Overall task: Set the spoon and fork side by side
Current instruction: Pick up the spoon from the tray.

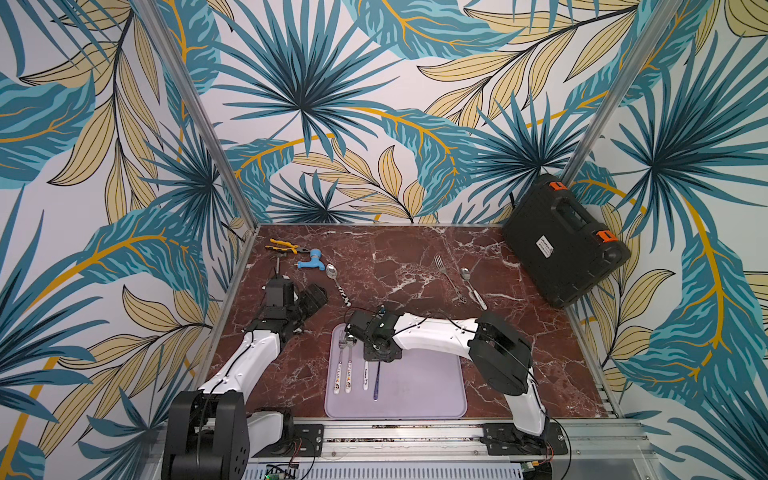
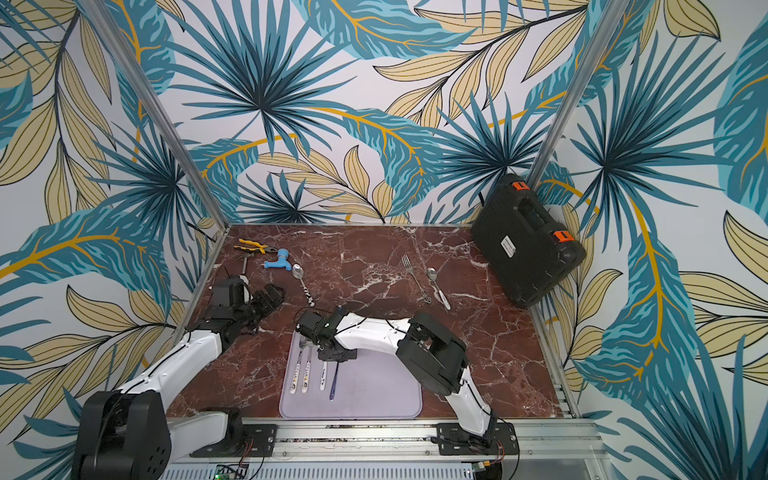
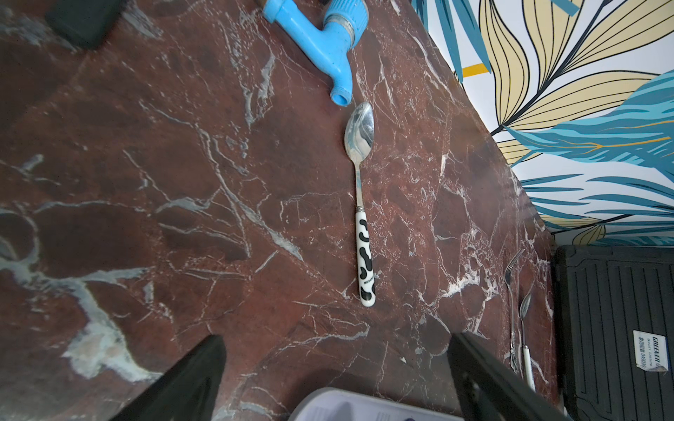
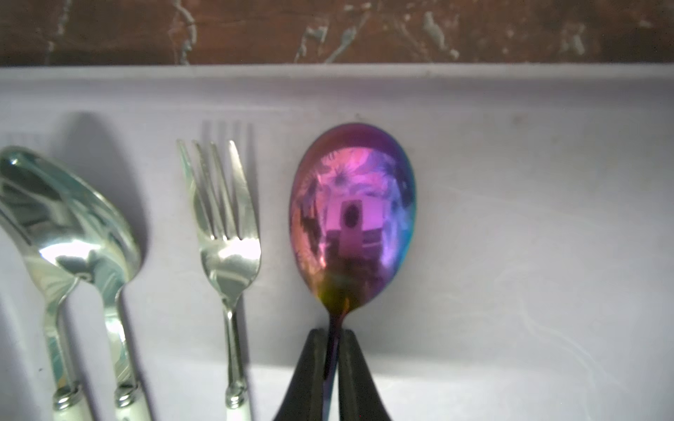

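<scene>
right wrist: right claw (image 4: 333, 333) tight on spoon (image 4: 352, 215), bowl toward tray (image 4: 510, 78) rim, fork (image 4: 228, 237) parallel

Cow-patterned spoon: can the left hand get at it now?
Probably yes: the open left hand faces the cow-patterned spoon, bare table between; a blue tap lies near its bowl.

You're looking at a red-brown marble tabletop (image 1: 407, 257) veined in white, boxed in on three sides by walls (image 1: 374, 83) papered with teal and tan palm leaves. A black case (image 1: 565, 245) sits in a far corner, just beside an aluminium post (image 1: 602, 108). A second post (image 1: 195, 112) stands across the back wall from the case. An aluminium rail (image 1: 415, 434) edges the table, well apart from the case. The light is soft and even.
</scene>
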Controlling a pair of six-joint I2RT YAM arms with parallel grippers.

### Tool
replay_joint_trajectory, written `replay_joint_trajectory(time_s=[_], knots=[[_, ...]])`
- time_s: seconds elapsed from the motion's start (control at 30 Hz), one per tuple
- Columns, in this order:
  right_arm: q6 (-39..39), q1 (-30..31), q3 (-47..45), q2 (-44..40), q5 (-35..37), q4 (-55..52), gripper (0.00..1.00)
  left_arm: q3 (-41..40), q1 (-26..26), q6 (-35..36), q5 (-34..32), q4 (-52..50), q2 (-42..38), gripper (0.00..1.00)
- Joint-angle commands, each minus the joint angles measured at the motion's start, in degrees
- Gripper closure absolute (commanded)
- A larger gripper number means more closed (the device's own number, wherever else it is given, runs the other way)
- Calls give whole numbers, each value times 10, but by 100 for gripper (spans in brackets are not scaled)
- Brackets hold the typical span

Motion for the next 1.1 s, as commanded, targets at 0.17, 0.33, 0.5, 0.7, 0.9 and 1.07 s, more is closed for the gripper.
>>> replay_joint_trajectory(time_s=[0.17, 0.33, 0.5, 0.7, 0.9, 1.07], knots=[[-16, -7, -25, -17, 9, 8, 100, -6, 4, 3, 5, -3, -14, 0], [-40, -12, -75, -63, -6, 68, 100, -5, 4, 3, 12, -3, -21, 0], [-76, -34, -171, -143, -65, 204, 100, -5, 4, 2, 54, 11, -39, 0], [-112, -91, -283, -218, -225, 423, 100, -52, 3, -19, 208, 95, -89, 1], [-77, -143, -354, -242, -372, 641, 100, -110, -4, -89, 355, 213, -160, 6], [-26, -184, -382, -246, -443, 791, 100, -118, -55, -131, 424, 301, -175, 11]])
